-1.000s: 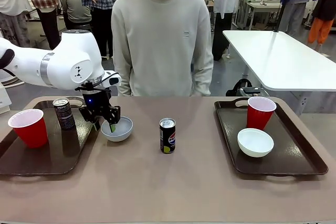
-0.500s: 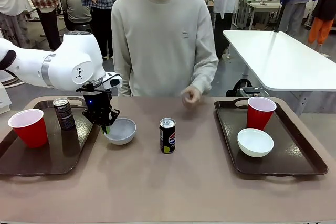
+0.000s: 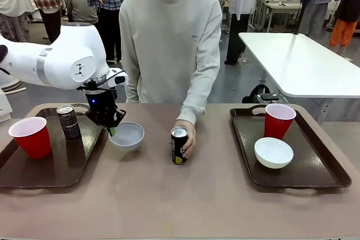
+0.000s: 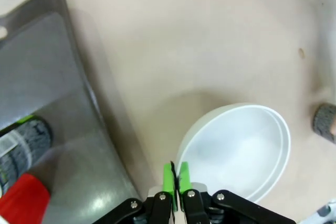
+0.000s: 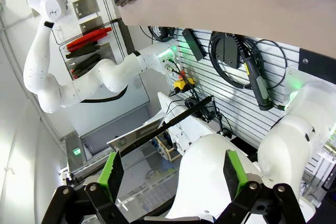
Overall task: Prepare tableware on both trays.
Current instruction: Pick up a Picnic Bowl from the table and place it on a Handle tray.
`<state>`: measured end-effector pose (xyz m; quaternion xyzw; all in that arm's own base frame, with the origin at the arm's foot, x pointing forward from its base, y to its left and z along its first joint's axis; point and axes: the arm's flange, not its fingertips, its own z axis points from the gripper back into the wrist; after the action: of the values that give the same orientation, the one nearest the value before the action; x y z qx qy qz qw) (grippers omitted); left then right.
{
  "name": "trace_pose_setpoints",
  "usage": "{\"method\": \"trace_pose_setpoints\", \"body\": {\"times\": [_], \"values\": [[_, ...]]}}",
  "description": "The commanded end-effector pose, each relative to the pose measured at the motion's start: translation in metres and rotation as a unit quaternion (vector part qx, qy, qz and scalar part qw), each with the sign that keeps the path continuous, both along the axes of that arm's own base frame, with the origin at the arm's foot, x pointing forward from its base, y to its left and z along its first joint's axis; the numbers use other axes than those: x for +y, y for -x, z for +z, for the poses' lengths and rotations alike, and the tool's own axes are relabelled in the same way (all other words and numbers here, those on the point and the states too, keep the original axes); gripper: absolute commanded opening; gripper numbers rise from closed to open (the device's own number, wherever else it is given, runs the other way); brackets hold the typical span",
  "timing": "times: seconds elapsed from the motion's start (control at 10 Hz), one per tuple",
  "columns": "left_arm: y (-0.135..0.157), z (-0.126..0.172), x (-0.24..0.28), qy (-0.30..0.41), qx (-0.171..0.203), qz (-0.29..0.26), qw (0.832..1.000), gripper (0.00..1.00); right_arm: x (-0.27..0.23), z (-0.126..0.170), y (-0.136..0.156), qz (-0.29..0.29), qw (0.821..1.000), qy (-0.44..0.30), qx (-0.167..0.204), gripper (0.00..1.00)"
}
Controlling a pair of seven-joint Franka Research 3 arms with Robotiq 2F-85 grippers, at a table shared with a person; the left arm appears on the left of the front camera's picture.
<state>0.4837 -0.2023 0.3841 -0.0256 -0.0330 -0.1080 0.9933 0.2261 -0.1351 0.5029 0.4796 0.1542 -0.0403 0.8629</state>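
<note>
My left gripper (image 3: 112, 130) is shut on the near-left rim of a white bowl (image 3: 127, 135), just right of the left tray (image 3: 53, 167). In the left wrist view the green pads (image 4: 168, 176) pinch the rim of that bowl (image 4: 241, 148) beside the tray's raised edge (image 4: 79, 72). The left tray holds a red cup (image 3: 32, 137) and a black can (image 3: 68, 121). A person's hand (image 3: 189, 138) grips a second black can (image 3: 179, 145) at mid-table. The right tray (image 3: 315, 161) carries a red cup (image 3: 278, 120) and a white bowl (image 3: 273, 152). My right gripper (image 5: 172, 177) is open, holding nothing, away from the table.
The person stands at the far side of the table, one arm reaching down to the middle. Bare tabletop (image 3: 169, 200) lies between the trays and along the near edge. A white table (image 3: 304, 66) and other people are farther back.
My left gripper closed on the bowl's rim and drew it slightly up and away. The person's hand came down from near the far edge and took hold of the middle can.
</note>
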Motion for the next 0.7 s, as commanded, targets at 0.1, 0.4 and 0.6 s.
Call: {"method": "trace_pose_setpoints", "body": {"times": [0.1,0.4,0.6], "values": [[0.055,0.058,0.028,0.011,-0.007,-0.045,0.999,0.0,0.001,-0.002,0.001,0.002,1.0,-0.008,-0.007,1.0],[0.118,0.098,0.059,0.018,-0.03,-0.066,0.997,0.0,0.001,-0.002,0.001,0.002,1.0,-0.008,-0.007,1.0],[0.13,0.104,0.073,0.025,-0.036,-0.058,0.997,0.0,0.001,-0.002,0.001,0.002,1.0,-0.008,-0.007,1.0]]}}
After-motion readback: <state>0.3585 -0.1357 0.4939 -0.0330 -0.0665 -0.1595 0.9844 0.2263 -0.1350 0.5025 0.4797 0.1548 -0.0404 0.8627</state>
